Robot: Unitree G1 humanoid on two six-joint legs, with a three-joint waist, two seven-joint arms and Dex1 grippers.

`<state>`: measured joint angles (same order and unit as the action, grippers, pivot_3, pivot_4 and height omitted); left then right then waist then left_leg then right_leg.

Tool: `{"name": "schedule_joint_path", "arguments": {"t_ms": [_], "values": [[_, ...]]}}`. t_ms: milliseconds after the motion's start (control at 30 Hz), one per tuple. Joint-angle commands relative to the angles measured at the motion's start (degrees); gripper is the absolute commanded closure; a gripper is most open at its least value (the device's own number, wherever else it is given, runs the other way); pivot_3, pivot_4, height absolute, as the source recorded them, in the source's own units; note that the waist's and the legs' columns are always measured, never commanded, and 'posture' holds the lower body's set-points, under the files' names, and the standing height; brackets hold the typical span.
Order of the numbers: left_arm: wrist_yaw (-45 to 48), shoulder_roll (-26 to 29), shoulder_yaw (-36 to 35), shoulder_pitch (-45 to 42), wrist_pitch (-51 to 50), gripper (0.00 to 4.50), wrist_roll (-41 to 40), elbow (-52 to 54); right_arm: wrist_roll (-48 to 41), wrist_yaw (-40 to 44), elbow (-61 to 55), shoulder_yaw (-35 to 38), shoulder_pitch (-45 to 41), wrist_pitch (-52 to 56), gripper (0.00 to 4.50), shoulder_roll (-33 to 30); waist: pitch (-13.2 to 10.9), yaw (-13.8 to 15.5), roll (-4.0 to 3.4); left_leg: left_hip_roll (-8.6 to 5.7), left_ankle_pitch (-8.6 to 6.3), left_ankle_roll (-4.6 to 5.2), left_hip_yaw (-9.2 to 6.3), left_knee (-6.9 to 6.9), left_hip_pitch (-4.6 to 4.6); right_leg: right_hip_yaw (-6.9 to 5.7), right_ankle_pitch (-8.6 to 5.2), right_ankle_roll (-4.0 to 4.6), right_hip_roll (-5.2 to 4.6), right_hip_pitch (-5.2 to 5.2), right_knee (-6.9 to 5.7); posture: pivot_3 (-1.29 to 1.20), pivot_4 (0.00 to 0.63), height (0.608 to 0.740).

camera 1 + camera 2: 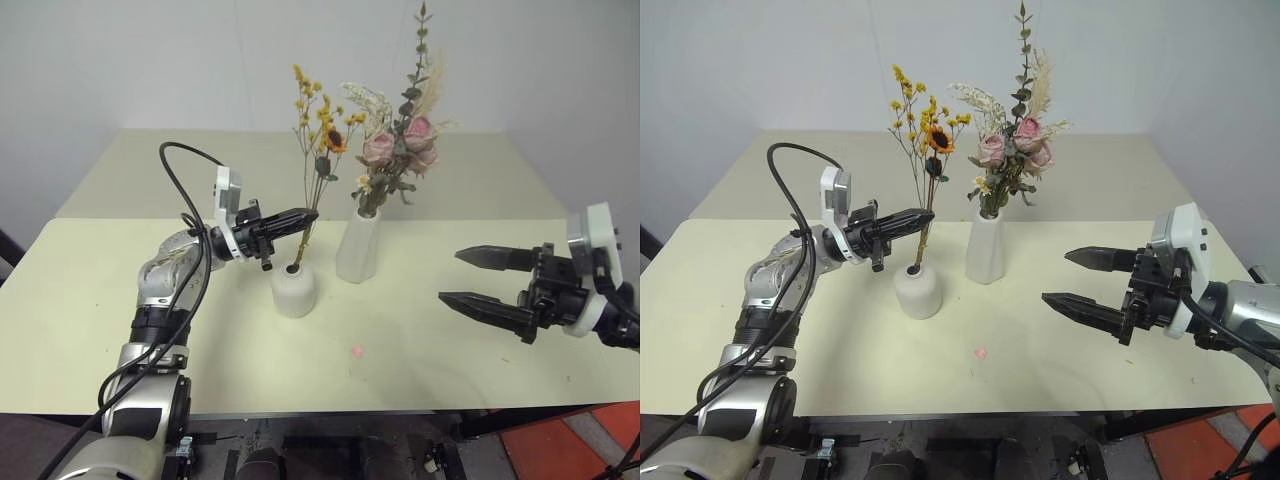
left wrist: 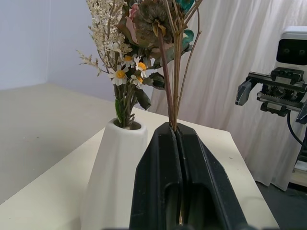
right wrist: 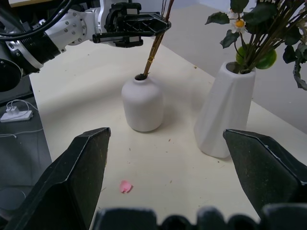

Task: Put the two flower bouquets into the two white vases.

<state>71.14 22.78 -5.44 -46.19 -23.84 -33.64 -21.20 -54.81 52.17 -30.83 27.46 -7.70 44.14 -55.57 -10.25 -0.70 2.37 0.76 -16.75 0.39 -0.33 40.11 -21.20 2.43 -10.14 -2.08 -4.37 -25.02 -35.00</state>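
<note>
We count two white vases on the table [image 1: 90,300]: one tall tapered vase [image 1: 359,246] and one short squat vase [image 1: 295,288]. We count two bouquets, one per vase: a rose bunch [image 1: 402,140] in the tall one and a yellow dried spray [image 1: 322,120] in the squat one. We see two grippers, a left gripper [image 1: 305,216] and a right gripper [image 1: 463,276], and one pink petal [image 1: 357,351].

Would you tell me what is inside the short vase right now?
The short vase holds the yellow spray's stems in its top hole, with the left gripper shut on them above. The stem ends inside are hidden by the vase's wall.
</note>
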Motion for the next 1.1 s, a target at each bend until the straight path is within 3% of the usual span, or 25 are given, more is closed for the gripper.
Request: {"name": "schedule_joint_path", "arguments": {"t_ms": [33,1100], "values": [[0.39,1.14,-0.65,0.68,0.41,4.47,-0.03,1.54,-0.94,-0.27,-1.44,2.38,0.29,-0.12,0.0,-1.1,0.0,-0.04,0.0,0.0,0.0,0.0,0.0,0.0,0.0,0.0,0.0,0.0,0.0,0.0,0.0,0.0,0.15,0.74],[-1.06,1.66,-2.73,2.45,-0.76,4.47,-1.9,4.78,0.49,0.16,-0.7,-0.92,-1.05,-2.08,0.0,-0.07,0.0,0.01,0.0,0.0,0.0,0.0,0.0,0.0,0.01,0.0,0.0,0.0,0.0,0.0,-0.01,0.0,0.15,0.74]]}}
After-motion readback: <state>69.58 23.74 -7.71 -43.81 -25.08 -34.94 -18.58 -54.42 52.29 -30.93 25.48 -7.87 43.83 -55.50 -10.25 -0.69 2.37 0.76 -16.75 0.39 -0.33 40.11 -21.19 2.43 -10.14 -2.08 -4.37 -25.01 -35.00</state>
